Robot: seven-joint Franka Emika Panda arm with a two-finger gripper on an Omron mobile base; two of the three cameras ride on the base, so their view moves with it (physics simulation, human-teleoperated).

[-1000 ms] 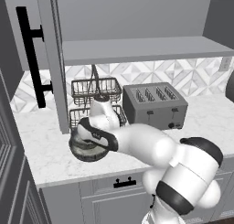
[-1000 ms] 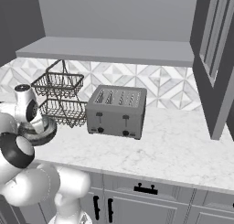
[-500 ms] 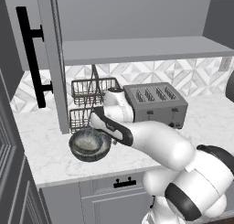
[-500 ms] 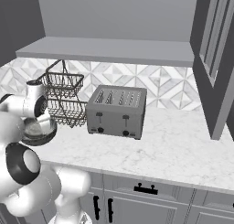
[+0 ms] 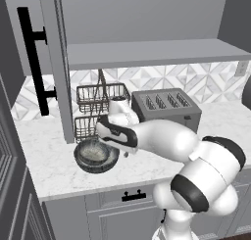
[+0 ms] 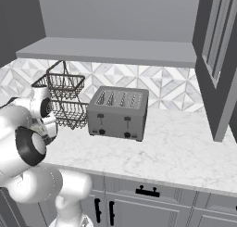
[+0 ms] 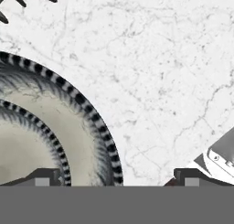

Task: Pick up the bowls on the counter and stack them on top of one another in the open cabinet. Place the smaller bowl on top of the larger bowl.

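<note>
Left base view: larger bowl (image 5: 95,156) sits on the counter (image 5: 54,170), near its front edge, just in front of the two-tier wire basket (image 5: 98,111). Pale speckled inside faces up.

Hand view: two nested striped rims are visible at left; the smaller bowl (image 7: 23,150) appears to lie inside the larger bowl (image 7: 80,141), both on the marble counter (image 7: 160,72).

Gripper (image 7: 114,177) is low over the bowls, at the larger bowl's rim. Its two fingertips stand wide apart: one fingertip (image 7: 43,176) lies over the bowls' inside, the other over bare marble outside the rim. Nothing is gripped between them; contact with the rim cannot be told.

In the left base view the white arm reaches from lower right toward the bowl, with the hand just above the bowl's right side.

The open cabinet (image 5: 147,53) is above the counter; its shelf is flat grey, and its door (image 5: 34,62) with a black bar handle stands at left.

A toaster (image 6: 118,112) stands on the counter to the right of the wire basket (image 6: 65,101), beside it.
</note>
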